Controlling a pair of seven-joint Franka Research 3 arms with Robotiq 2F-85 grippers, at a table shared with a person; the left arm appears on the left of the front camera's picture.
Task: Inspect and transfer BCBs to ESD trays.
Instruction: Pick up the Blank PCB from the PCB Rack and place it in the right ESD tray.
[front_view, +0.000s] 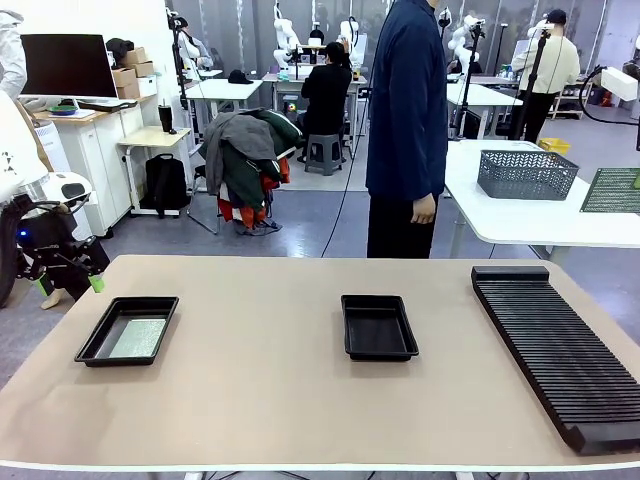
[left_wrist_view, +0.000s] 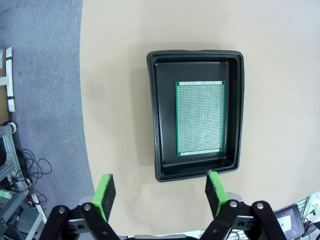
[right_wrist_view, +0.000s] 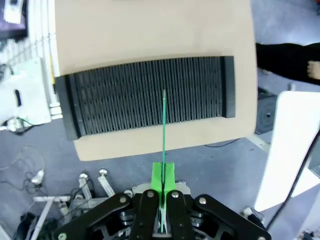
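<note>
You have the left gripper (left_wrist_view: 160, 186) apart and empty near the left ESD tray (left_wrist_view: 153, 125), where one BCB (left_wrist_view: 200, 119) lies flat, and the right gripper (right_wrist_view: 163, 176) clamped on a second BCB (right_wrist_view: 163, 130), edge-on above the slotted rack (right_wrist_view: 110, 100).

Nothing legible anywhere. No lettering made out on the circuit board (left_wrist_view: 200, 119) lying in the tray (left_wrist_view: 154, 125). Too small to read: any print on the cardboard boxes (front_view: 133, 72) at ten o'clock.
</note>
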